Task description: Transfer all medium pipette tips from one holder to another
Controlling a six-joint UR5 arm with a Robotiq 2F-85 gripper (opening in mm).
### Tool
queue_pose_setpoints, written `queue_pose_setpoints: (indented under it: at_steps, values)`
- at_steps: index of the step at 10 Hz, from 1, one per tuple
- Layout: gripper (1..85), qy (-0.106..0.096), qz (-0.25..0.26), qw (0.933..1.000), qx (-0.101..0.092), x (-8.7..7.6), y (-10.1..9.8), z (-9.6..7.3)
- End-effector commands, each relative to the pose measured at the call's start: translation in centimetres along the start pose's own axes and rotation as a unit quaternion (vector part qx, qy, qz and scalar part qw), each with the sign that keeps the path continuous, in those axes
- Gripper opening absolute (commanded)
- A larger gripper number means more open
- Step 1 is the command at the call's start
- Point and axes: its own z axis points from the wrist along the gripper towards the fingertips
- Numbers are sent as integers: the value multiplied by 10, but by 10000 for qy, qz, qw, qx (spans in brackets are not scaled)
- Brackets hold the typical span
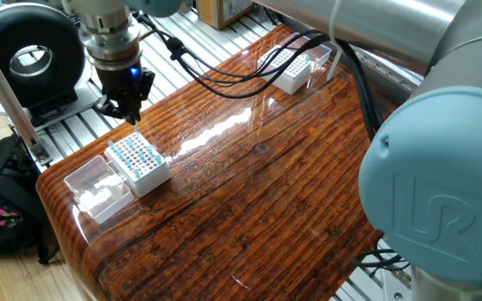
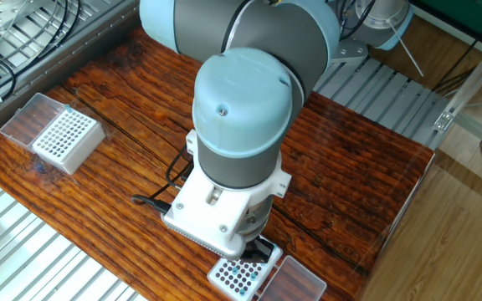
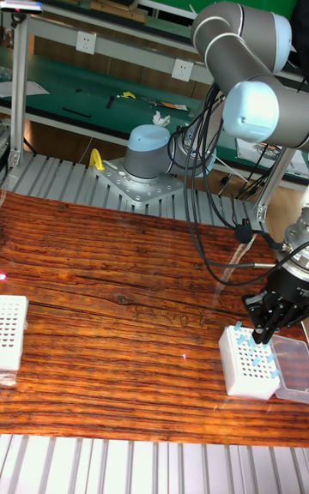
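Arm: a grey UR5 with light blue joint caps (image 2: 243, 109), base bolted at the far side of the worktop in the tall fixed view; it reaches across the boards, and black cables trail from it to the wrist.

Worktop: dark, glossy wooden boards (image 1: 266, 201) with a pronounced grain, laid on ribbed aluminium rails.

Source holder: white grid box (image 1: 139, 164) near the left end of the worktop in one fixed view, at the right edge in the tall fixed view (image 3: 248, 361). Its clear hinged lid (image 1: 97, 187) lies open just beside it.

Second holder: white grid box (image 2: 65, 139) at the opposite end of the worktop, well apart from the first, with its own clear lid (image 2: 30, 114) open alongside. One light blue tip can be made out at a corner of its grid.

Claw: black two-finger claw (image 1: 126, 114), pointing straight down over the far edge of the source holder. In the tall fixed view its fingertips (image 3: 263, 335) sit just above the blue tops. Fingers appear close together; whether they are clamped on a tip cannot be told. The other fixed views show the claw too.

Medium pipette tips: light blue tops (image 1: 132, 153) standing in the grid of the source holder, filling part of the rows; several also show in the tall fixed view (image 3: 256, 352).
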Motion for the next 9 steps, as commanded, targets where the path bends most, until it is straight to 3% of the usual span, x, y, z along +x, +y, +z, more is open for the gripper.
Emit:
queue_pose_setpoints:
  at_steps: [1,9]
  values:
    - [13,-1,21,10000,-91,1,2,1]
    - [13,48,30,9999,-124,10,0,5]
